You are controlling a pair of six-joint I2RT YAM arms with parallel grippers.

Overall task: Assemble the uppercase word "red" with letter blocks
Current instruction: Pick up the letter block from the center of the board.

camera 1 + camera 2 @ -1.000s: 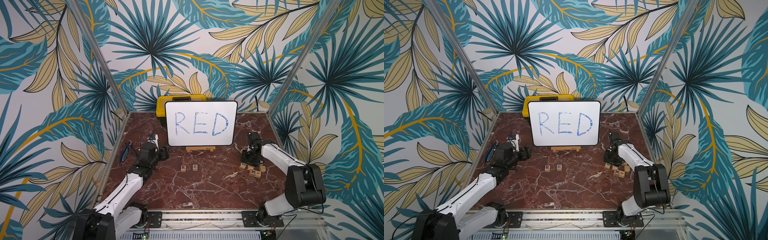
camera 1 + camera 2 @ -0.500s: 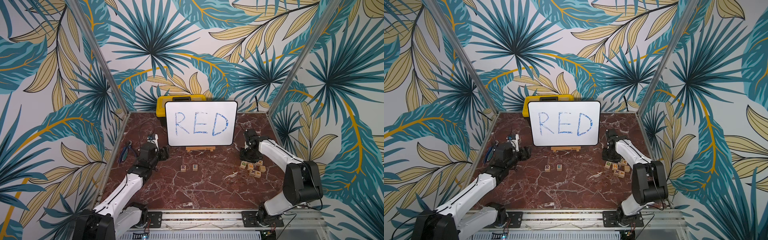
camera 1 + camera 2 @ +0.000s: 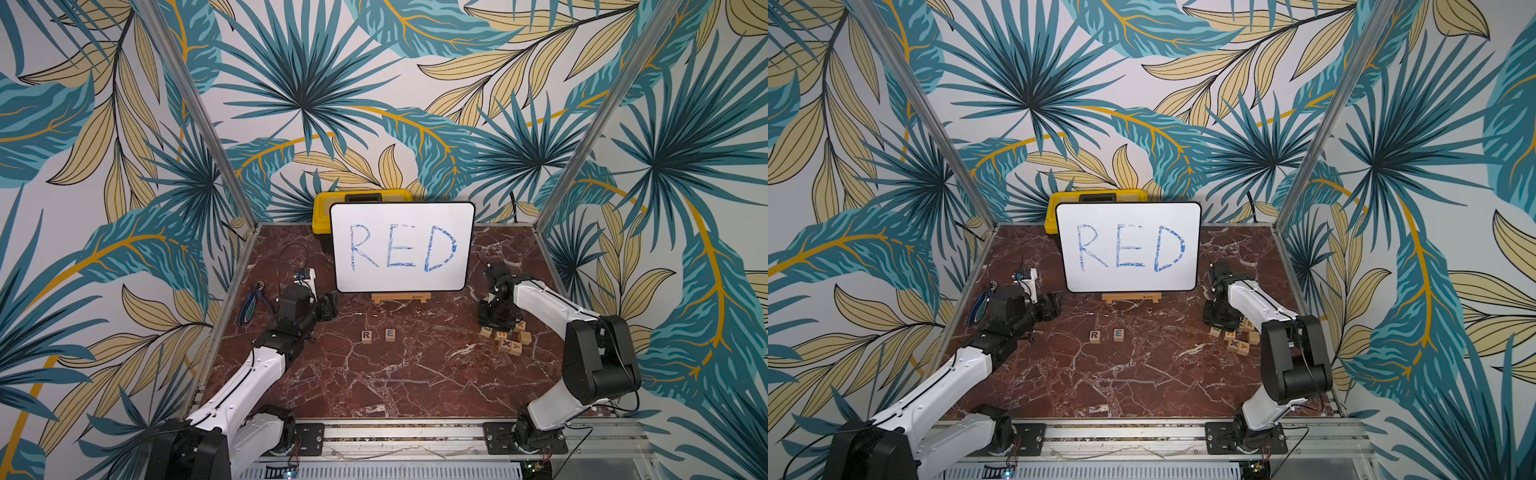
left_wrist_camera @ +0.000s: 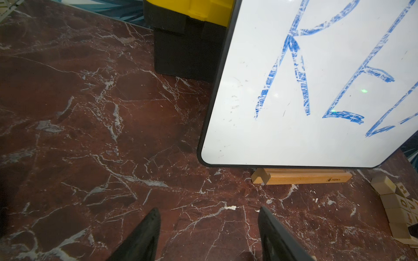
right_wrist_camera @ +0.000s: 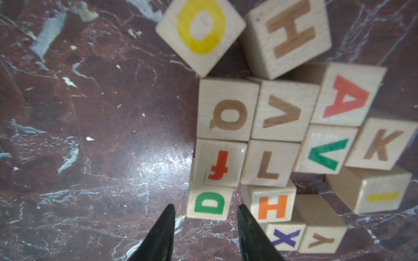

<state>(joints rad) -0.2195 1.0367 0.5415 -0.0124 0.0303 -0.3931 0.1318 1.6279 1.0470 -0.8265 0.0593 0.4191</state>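
The right fingers [image 5: 162, 230] are spread and empty, pointing down at the surface [image 3: 374, 382]. The D block [image 5: 209, 202] lies just past their tips and lines up with the gap. The gap looks a little wider than the block, with slightly more room on the open side than on the side facing the orange H block [image 5: 271, 206]. The D is a cube, so it has no long axis to match. Its faces sit nearly square to the fingers, and a straight descent should straddle it.

The margins are tight. The D touches or almost touches the red f block [image 5: 218, 165] behind it, and the H stands just beside it. The finger on that side must drop into a narrow slot and may nudge the H.

In both top views the right arm hangs over the left edge of the heap [image 3: 507, 336]. That edge faces the R block [image 3: 366, 336] and the E block [image 3: 390, 334], which stand side by side before the board [image 3: 402, 247]. The spot beside the E is free for the D.

The left fingers [image 4: 144, 237] are also spread and hold nothing. They hang over bare surface near the board's corner, well apart from the heap. The pick therefore falls to the right arm.
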